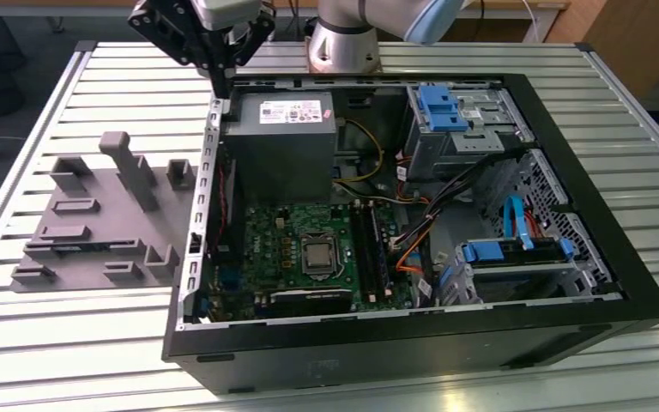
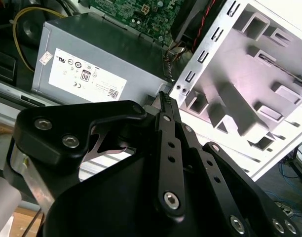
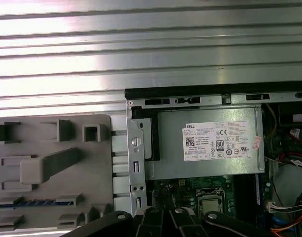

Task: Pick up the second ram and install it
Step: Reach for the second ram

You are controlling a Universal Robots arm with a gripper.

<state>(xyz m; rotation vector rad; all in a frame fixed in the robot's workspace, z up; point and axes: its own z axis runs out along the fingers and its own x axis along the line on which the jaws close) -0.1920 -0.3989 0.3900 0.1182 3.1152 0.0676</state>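
Exterior view: the ram (image 1: pixel 75 248) lies on its long edge in a slot of the grey tray (image 1: pixel 100 196), in the part of the tray away from the arm's base. The first wrist view shows it as a dark strip (image 3: pixel 32 203) held between low pegs, its top edge free, with taller pegs nearby.

The tray sits outside the computer case (image 1: pixel 421 335), just beside the case wall on the exterior view's left. It rests on a slatted metal table (image 1: pixel 112 77), and bare slats run along its other sides.

Inside the case, the black memory slots (image 1: pixel 366 249) run beside the processor socket. The power supply (image 1: pixel 278 142) bounds them toward the case's rear, and orange cables (image 1: pixel 412 251) crowd them on the exterior view's right.

The gripper (image 1: pixel 224 91) hangs over the case's rear corner nearest the tray. It points down at the perforated metal edge next to the power supply and is well apart from the ram. In the second wrist view its fingers (image 2: pixel 164 101) come together to a narrow tip with nothing seen between them. The arm (image 1: pixel 347 47) rises from its base behind the case's rear wall.
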